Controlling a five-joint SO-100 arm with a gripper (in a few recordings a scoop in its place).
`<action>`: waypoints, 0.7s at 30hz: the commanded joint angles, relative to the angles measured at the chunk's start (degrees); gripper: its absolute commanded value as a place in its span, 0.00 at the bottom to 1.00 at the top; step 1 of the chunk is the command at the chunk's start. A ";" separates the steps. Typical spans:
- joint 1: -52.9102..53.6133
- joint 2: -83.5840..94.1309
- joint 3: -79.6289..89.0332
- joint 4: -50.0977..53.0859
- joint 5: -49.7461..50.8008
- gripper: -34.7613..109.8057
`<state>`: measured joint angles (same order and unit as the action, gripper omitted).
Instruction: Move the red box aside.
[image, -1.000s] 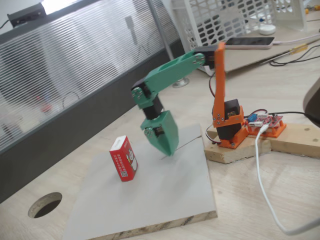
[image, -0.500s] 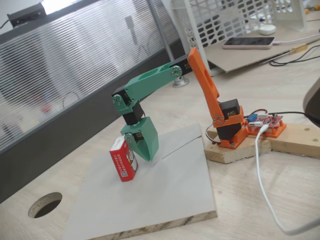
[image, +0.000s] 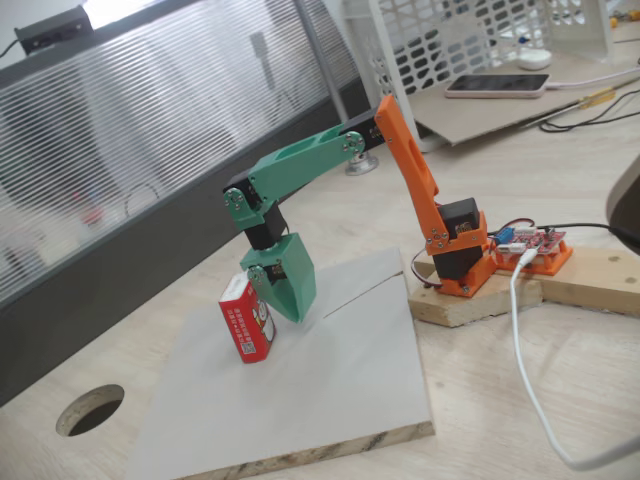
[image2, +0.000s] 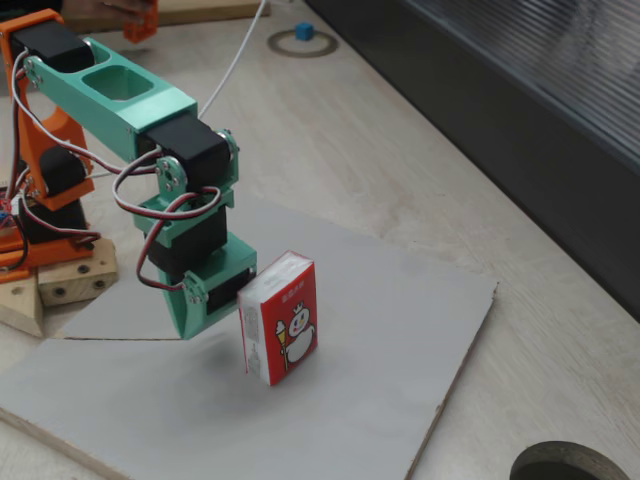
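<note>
The worktop (image: 560, 370) carries a grey board (image: 330, 400), and the red box (image: 246, 317) stands upright on this board, in its part toward the dark wall panel. The jaws (image: 290, 312) are low, just beside the box, perhaps touching its side; how far they are open I cannot tell, and they seem to hold nothing. I judge the step is a push: keep the contact low on the box (image2: 281, 320), so it slides across the board and does not tip.
</note>
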<state>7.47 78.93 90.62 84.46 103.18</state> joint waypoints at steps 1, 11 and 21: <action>0.53 1.85 -1.14 0.62 0.79 0.27; 0.53 1.85 -0.88 0.53 0.70 0.27; 0.53 1.93 -3.96 -6.06 0.09 0.27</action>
<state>7.47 78.93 90.09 84.46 103.18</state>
